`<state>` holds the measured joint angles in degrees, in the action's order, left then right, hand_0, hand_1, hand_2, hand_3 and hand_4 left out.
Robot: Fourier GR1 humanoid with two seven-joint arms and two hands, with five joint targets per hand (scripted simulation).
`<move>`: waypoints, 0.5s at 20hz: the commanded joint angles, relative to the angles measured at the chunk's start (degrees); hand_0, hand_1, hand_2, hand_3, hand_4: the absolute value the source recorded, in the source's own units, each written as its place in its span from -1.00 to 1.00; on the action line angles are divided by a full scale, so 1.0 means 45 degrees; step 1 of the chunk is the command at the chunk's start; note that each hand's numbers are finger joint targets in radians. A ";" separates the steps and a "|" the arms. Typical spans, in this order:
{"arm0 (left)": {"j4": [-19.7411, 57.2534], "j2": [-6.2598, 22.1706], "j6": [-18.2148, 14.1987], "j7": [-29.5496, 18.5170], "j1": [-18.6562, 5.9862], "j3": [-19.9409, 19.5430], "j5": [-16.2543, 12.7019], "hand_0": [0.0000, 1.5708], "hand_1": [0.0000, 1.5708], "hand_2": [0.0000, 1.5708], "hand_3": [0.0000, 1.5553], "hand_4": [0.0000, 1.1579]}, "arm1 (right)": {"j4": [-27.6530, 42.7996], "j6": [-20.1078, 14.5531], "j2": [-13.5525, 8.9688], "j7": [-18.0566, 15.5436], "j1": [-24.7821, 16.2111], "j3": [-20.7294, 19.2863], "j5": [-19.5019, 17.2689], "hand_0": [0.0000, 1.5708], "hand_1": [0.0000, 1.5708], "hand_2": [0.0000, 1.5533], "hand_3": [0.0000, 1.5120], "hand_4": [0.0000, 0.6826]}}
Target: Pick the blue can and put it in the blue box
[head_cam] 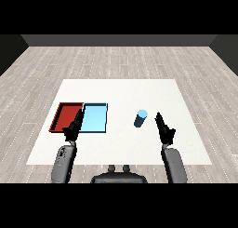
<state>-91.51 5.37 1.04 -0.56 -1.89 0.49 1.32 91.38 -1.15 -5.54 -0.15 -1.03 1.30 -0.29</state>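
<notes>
A blue can point(140, 118) stands upright on the white table point(121, 90), right of centre. The light blue tray point(95, 118) lies left of centre, with the red tray point(66, 116) touching its left side. My right hand point(164, 128) hovers just right of the can, a small gap apart, fingers straight and pointing forward. My left hand point(74, 127) is raised over the near edge where the two trays meet, its fingers straight as well. Neither hand holds anything.
Both trays hold nothing. The table's near edge runs just behind my wrists, and a grey plank floor surrounds the table.
</notes>
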 commanded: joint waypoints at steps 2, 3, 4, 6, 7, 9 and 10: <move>0.0149 -0.0232 -0.0023 -0.0008 0.0285 -0.0144 -0.0023 -1.00 -1.00 -1.00 -1.00 -1.00 | -0.1047 -0.0068 0.0223 0.0249 0.0818 -0.0215 -0.0184 -1.00 -1.00 -1.00 -1.00 -1.00; 0.0214 -0.0298 -0.0078 -0.0004 0.0430 -0.0172 -0.0084 -1.00 -1.00 -1.00 -1.00 -1.00 | -0.1534 -0.0160 0.0270 0.0378 0.1196 -0.0263 -0.0214 -1.00 -1.00 -1.00 -1.00 -1.00; 0.0283 -0.0367 -0.0126 0.0000 0.0572 -0.0205 -0.0143 -1.00 -1.00 -1.00 -1.00 -1.00 | -0.2022 -0.0244 0.0320 0.0501 0.1569 -0.0321 -0.0244 -1.00 -1.00 -1.00 -1.00 -1.00; 0.0113 -0.0580 -0.0490 0.0740 0.0345 -0.0325 -0.0273 -1.00 -1.00 -1.00 -1.00 -1.00 | -0.3036 -0.0515 0.0638 0.0405 0.2027 -0.0233 -0.0452 -1.00 -1.00 -1.00 -1.00 -1.00; -0.0881 -0.0695 -0.0320 -0.2401 0.0224 -0.0692 -0.0650 -1.00 -1.00 -1.00 -1.00 -1.00 | -0.1262 0.1003 0.0643 -0.2122 0.1804 -0.0144 0.0853 -1.00 -1.00 -1.00 -1.00 -1.00; -0.0523 -0.0619 0.0124 -0.3244 0.0479 -0.0848 -0.0968 -1.00 -1.00 -1.00 -1.00 -1.00 | -0.1700 0.1236 0.0954 -0.3230 0.1741 -0.0123 0.1026 -1.00 -1.00 -1.00 -1.00 -1.00; 0.0075 -0.0772 -0.0114 -0.3849 0.0258 -0.0835 -0.0643 -1.00 -1.00 -1.00 -1.00 -1.00 | -0.1668 0.1618 0.0638 -0.3107 0.1822 -0.0443 0.1401 -1.00 -1.00 -1.00 -1.00 -1.00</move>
<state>-92.59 2.70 0.34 -9.42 -0.13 -1.84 -0.82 84.01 2.06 -2.73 -7.67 6.41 0.27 2.47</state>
